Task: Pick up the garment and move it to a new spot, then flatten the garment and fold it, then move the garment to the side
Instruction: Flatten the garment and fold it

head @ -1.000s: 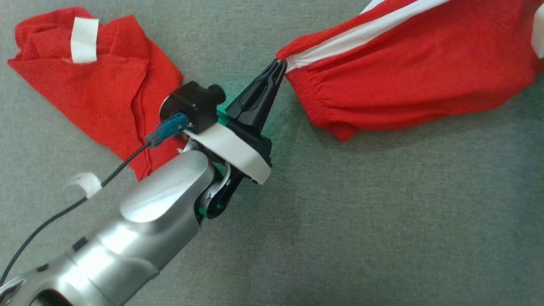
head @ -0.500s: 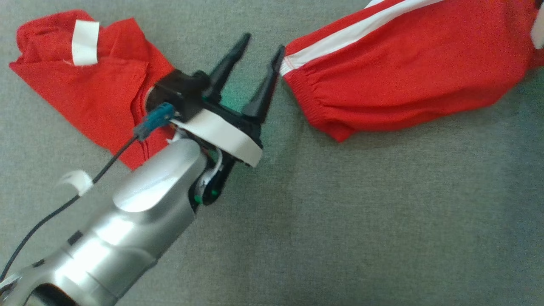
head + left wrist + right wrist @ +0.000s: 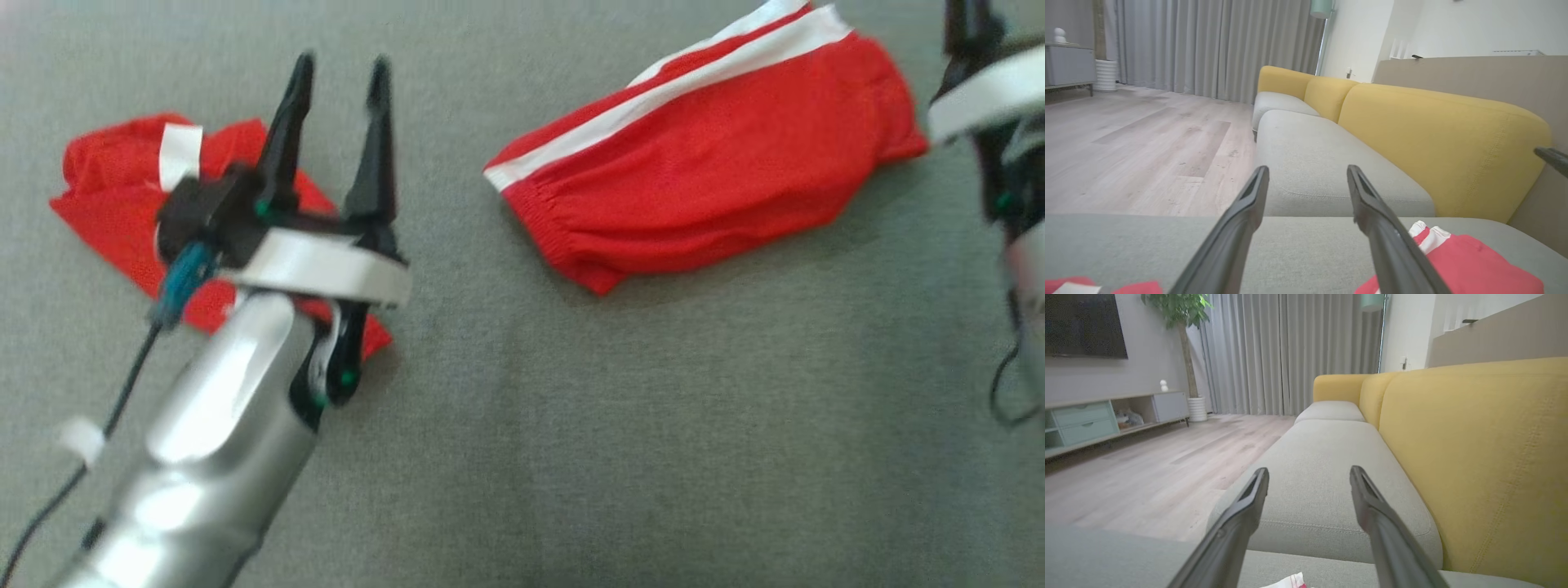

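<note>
Garment (image 3: 702, 188), red with white stripes, lay on the grey sofa cushion (image 3: 653, 425) between our two hands. Our left hand (image 3: 341, 65) and right hand (image 3: 1308, 470) both gaped wide, holding nothing.

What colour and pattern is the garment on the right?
The garment is red with white stripes along one edge, clearest in the head view.

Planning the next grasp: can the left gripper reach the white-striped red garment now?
Probably yes: the left gripper is open, and bare grey cushion separates it from the white-striped garment.
</note>
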You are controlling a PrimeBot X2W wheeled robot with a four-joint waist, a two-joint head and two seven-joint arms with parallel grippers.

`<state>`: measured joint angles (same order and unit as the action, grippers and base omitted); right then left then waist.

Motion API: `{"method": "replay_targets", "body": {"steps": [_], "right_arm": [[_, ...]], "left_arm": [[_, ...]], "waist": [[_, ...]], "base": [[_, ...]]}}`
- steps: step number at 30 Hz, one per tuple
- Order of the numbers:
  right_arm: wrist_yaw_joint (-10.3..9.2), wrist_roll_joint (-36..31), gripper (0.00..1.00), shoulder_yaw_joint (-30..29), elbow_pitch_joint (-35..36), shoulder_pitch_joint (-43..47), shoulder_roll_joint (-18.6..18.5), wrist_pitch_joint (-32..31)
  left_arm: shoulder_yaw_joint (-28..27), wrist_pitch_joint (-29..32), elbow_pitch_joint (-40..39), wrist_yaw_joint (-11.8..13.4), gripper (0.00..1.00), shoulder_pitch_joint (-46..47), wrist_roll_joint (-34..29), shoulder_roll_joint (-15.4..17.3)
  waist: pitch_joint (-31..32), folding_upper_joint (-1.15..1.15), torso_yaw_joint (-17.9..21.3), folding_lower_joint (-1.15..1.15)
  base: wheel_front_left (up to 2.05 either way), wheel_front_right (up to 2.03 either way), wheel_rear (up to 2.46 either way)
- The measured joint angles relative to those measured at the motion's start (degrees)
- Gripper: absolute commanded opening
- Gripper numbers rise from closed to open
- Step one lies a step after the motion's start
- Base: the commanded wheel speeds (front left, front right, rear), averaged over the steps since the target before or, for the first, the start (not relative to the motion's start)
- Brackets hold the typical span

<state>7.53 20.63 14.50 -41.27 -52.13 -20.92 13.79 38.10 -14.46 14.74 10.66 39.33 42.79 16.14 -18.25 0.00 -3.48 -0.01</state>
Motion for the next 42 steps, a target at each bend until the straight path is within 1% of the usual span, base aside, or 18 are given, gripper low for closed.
{"method": "replay_targets", "body": {"steps": [4,5,6,7,8,10,12,15,18,23,24,29,34,37,42], "right_arm": [[0.0,-0.29,1.0,-4.49,6.7,8.77,2.99,0.42],[0.0,-1.59,1.0,-6.03,9.8,13.98,4.71,0.42],[0.0,-2.16,1.0,-6.98,11.16,16.75,5.87,0.43],[0.0,-2.16,1.0,-6.98,11.16,16.75,5.87,0.43],[0.0,-3.13,1.0,-8.23,13.56,22.36,8.18,0.4],[0.0,-3.55,1.0,-9.67,15.32,27.7,10.88,-0.3],[0.0,-3.56,1.0,-11.03,17.13,32.61,13.33,-0.94],[0.0,-3.98,1.0,-12.22,19.8,38.05,15.43,-1.3],[0.0,-5.25,1.0,-13.05,22.13,40.93,16.29,-1.29],[0.0,-6.1,1.0,-13.23,24.87,42.46,17.37,-2.05],[0.0,-6.1,1.0,-13.23,24.87,42.46,17.37,-2.05],[0.0,-6.64,1.0,-13.83,27.03,42.52,17.58,-3.04],[0.0,-9.03,1.0,-15.72,28.2,41.35,17.61,-4.97],[0.0,-10.27,1.0,-17.38,28.06,37.77,16.99,-7.46],[0.0,-12.21,1.0,-21.01,24.82,26.75,14.1,-13.17]], "left_arm": [[-3.46,-0.24,-0.81,0.44,1.0,-6.19,-4.44,-0.03],[-4.57,-0.24,-0.97,0.34,1.0,-9.2,-6.26,-0.34],[-5.17,-0.24,-0.99,0.04,1.0,-10.73,-7.02,-0.55],[-5.17,-0.24,-0.99,0.04,1.0,-10.73,-7.02,-0.55],[-6.27,-0.24,-0.98,-0.74,1.0,-13.88,-8.53,-1.22],[-6.76,-0.24,-0.9,-2.23,1.0,-17.08,-9.73,-2.24],[-7.27,-0.24,-0.35,-2.63,1.0,-20.45,-11.09,-3.6],[-8.77,-0.23,0.48,-3.49,1.0,-25.01,-13.29,-4.8],[-10.38,-0.23,0.89,-4.24,1.0,-27.45,-15.52,-5.71],[-14.17,-0.23,0.91,-6.2,1.0,-28.19,-17.07,-7.86],[-14.17,-0.23,0.91,-6.2,1.0,-28.19,-17.07,-7.86],[-15.94,-0.23,0.91,-7.81,1.0,-28.19,-19.46,-9.23],[-17.12,-0.23,0.81,-9.49,1.0,-28.06,-21.29,-10.2],[-17.37,-0.23,0.81,-10.45,1.0,-27.58,-22.23,-10.84],[-17.64,-0.23,0.76,-11.99,1.0,-24.43,-23.28,-11.63]], "waist": [[3.31,0.0,1.14,0.0],[4.94,0.0,1.61,-0.01],[5.75,0.0,1.84,-0.01],[5.75,0.0,1.84,-0.01],[7.34,0.0,2.26,-0.01],[8.8,0.0,2.64,-0.01],[10.06,0.0,2.96,0.0],[11.34,0.0,3.48,-0.01],[11.93,0.0,3.85,0.0],[11.93,0.0,4.24,0.01],[11.93,0.0,4.24,0.01],[11.06,0.0,3.96,0.01],[8.98,0.0,3.34,0.01],[7.15,0.0,2.66,0.02],[3.41,0.0,0.96,0.02]], "base": [[0.0,0.0,0.0],[0.0,0.0,0.0],[0.0,0.0,0.0],[0.0,0.0,0.0],[0.0,0.0,0.0],[0.0,0.0,0.0],[0.0,0.0,0.0],[0.0,0.0,0.0],[0.0,0.0,0.0],[0.0,0.0,0.0],[0.0,0.0,0.0],[0.0,0.0,0.0],[0.0,0.0,0.0],[0.0,0.0,0.0],[0.0,0.0,0.0]]}}
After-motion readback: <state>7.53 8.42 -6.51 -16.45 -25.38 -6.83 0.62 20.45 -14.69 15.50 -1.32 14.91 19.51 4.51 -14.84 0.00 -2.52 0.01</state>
